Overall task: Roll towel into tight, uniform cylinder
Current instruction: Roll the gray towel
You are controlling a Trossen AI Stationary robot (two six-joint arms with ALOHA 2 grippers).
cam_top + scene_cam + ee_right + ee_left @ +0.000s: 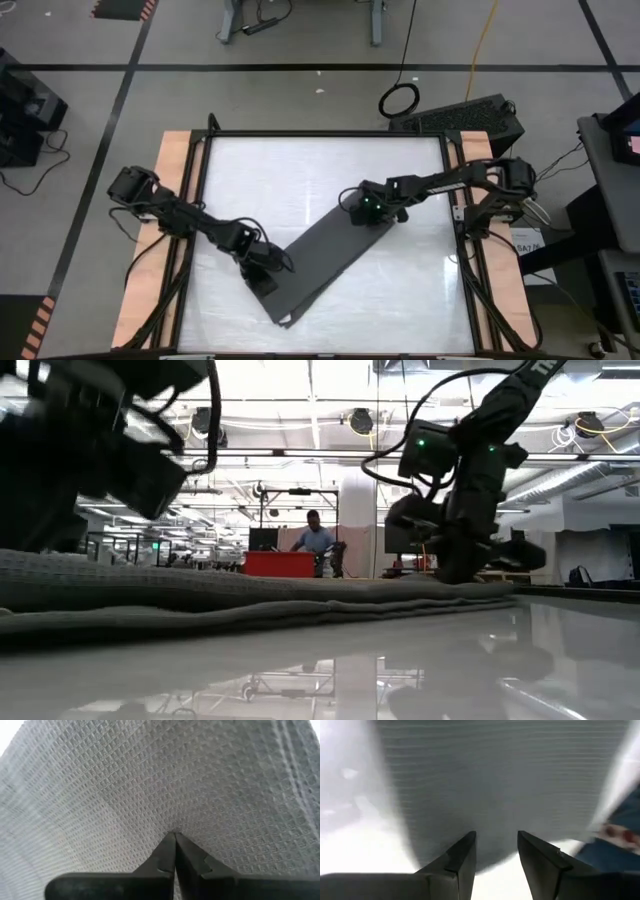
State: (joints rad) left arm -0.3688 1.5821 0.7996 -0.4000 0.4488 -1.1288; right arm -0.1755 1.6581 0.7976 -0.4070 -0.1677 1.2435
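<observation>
1. Towel (325,255) lies flat on white table (400,290) as a long folded strip, set diagonally, running from near the front-left up toward the centre-right.
2. L arm comes in from the table's left edge, elbow bent, wrist angled down at the strip's lower-left end.
3. Left gripper (496,851) sits over that end w/ fingers apart, a clear gap between them; nothing held. Cloth edge shows just past the tips in the wrist view.
4. R arm reaches from the right edge, stretched low across the table to the strip's upper end, green light lit on its wrist.
5. Right gripper (174,847) has fingers pressed together, tips down on the waffle-weave cloth; whether any fabric is pinched btwn them can't be told.
6. Low view: towel flat in thin layers, person (316,538) far off in the room behind.
</observation>
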